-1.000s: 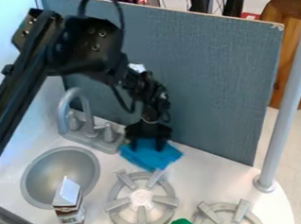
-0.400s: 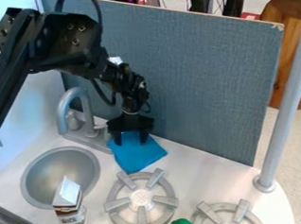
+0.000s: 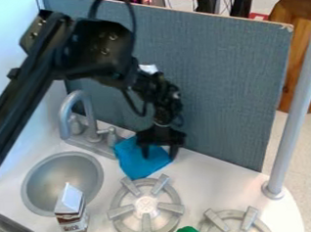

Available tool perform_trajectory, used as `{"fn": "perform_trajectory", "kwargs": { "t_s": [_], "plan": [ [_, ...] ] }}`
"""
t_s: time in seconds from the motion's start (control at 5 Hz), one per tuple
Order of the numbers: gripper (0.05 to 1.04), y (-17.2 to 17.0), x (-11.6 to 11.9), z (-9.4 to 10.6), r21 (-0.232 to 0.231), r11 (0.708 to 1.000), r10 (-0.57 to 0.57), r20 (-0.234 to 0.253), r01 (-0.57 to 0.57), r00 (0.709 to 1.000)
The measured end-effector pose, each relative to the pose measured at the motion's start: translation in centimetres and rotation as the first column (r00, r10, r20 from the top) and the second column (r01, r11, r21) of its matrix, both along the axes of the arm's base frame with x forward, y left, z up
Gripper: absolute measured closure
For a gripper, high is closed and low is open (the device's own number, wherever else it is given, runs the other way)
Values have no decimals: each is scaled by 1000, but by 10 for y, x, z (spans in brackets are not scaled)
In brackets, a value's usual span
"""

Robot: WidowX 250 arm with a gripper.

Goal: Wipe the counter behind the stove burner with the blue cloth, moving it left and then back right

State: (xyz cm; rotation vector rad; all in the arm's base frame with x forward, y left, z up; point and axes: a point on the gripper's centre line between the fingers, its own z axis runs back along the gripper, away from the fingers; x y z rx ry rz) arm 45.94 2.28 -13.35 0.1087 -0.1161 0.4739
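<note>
Apparently at handling the blue cloth (image 3: 131, 158), on the table (image 3: 211, 181) between faucet (image 3: 90, 122) and burner (image 3: 146, 205) | with fingers (image 3: 174, 151) spread wide at its right side; seemingly gripping nothing | probably calls for centring over a fold before pinching | on carton (image 3: 72, 218), small print; illegible

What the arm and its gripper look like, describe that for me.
The arm is black, with a long straight link, a bulky joint housing dotted with small pale round fasteners, and a white patch farther down. A black cable loops above the housing. The gripper is black too, with two fingers.
</note>
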Motion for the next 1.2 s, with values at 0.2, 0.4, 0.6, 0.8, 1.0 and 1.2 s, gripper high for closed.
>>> {"fn": "perform_trajectory", "kwargs": {
  "t_s": [0.2, 0.4, 0.6, 0.8, 1.0, 1.2],
  "plan": [
    [83, -29, -3, -2, -13, 999, -51, -6, 51, 999],
    [83, -47, -4, -2, -13, 997, -83, -15, 83, 996],
    [83, -58, -10, -8, -26, 996, -86, -13, 86, 996],
    [83, -50, -22, 12, -72, 997, -31, 24, 33, 999],
    [83, -13, -31, 30, -83, 995, 51, 48, -47, 998],
    [83, 14, -42, 41, -82, 992, 102, 62, -97, 993]
  ]
}}
